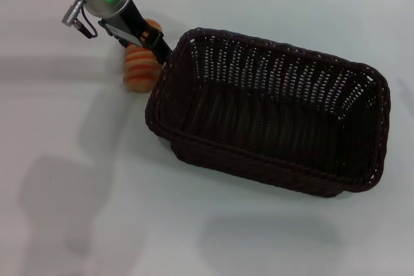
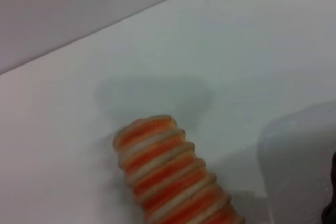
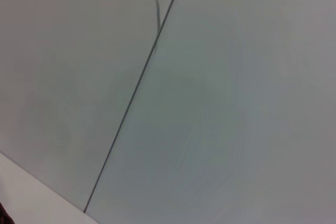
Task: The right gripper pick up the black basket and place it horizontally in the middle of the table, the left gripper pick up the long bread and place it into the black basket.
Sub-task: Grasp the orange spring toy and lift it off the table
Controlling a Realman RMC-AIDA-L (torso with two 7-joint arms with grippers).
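- Head view shows my left gripper [image 1: 145, 42] reaching down at the far left of the table [image 1: 77, 211], right at the long bread [image 1: 140, 68].
- My black fingers overlap the loaf's far end, spread and not closed on it; whether they touch it at all is hidden from me.
- The long bread lies on the tabletop just beside the black basket [image 1: 272, 114], close to its left corner, not inside.
- Its long axis runs roughly away from me, slightly slanted; my left wrist view shows the ridged loaf [image 2: 170, 179] stretching away across bare white table.
- The basket already sits lengthwise near the middle, so I judge that half done and the bread step in hand.
- The basket's opening lies to the right of the loaf, so the coming move, as I judge it, is lift, then carry rightward over the braided rim.
- My right gripper is not in view anywhere; its wrist camera sees only a pale wall, so the left arm is plainly nearer.
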